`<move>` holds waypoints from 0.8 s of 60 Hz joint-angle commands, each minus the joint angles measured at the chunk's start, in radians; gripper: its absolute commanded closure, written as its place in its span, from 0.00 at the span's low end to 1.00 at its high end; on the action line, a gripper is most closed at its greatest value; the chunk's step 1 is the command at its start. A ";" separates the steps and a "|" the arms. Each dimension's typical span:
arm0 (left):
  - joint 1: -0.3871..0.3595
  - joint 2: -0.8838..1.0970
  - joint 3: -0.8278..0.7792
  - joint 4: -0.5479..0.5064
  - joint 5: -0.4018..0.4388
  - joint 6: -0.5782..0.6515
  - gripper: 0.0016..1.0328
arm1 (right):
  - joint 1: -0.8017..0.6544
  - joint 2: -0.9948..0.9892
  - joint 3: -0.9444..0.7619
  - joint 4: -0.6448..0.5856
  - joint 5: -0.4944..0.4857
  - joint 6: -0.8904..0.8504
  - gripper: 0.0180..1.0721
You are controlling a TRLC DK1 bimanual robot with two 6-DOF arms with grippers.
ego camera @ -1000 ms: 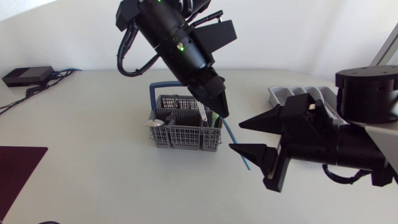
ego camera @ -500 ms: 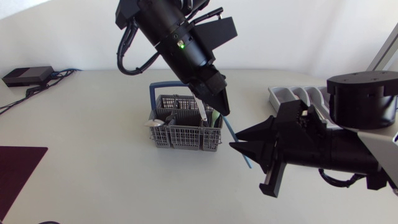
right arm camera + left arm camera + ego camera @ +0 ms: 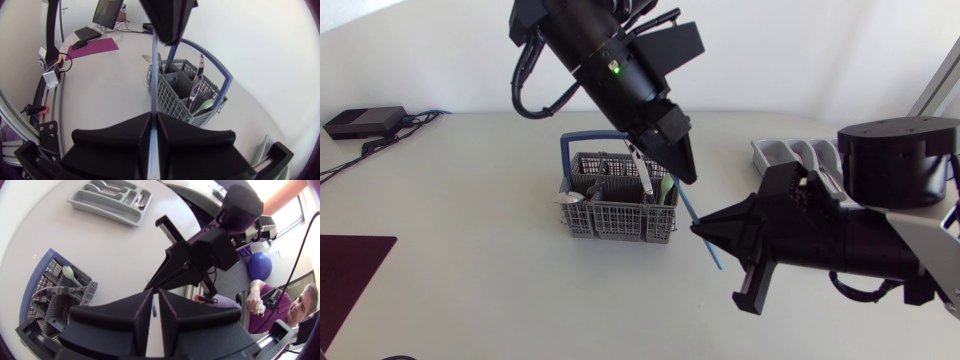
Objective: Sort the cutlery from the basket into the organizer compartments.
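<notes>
Blue utensil (image 3: 690, 211) is held beside the basket (image 3: 620, 212) by the left hand (image 3: 685, 172) in the head view; the right hand (image 3: 698, 231), spread wide a second ago, has been closed on its lower end. In both wrist views each hand's fingers are pinched on it; a handover toward the organizer (image 3: 790, 152) is judged under way.

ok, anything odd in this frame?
Both the left end effector and the right end effector are shut on the same thin blue utensil, mid-air beside the basket. It looks like a handover. Also, a spoon pokes out past the basket's side.
</notes>
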 commanded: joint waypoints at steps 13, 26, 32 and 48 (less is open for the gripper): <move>0.090 -0.032 0.145 0.148 0.039 -0.142 0.32 | -0.033 -0.049 -0.064 -0.084 0.014 -0.024 0.95; 0.168 -0.126 -0.029 0.303 -0.076 -0.153 0.31 | -0.259 -0.051 -0.063 -0.119 -0.001 -0.108 0.95; 0.181 -0.186 -0.196 0.406 -0.138 -0.145 0.31 | -0.400 0.003 -0.046 -0.107 -0.015 -0.154 0.95; 0.190 -0.304 -0.584 0.694 -0.236 -0.126 0.31 | -0.710 0.299 0.089 -0.018 -0.044 -0.192 0.95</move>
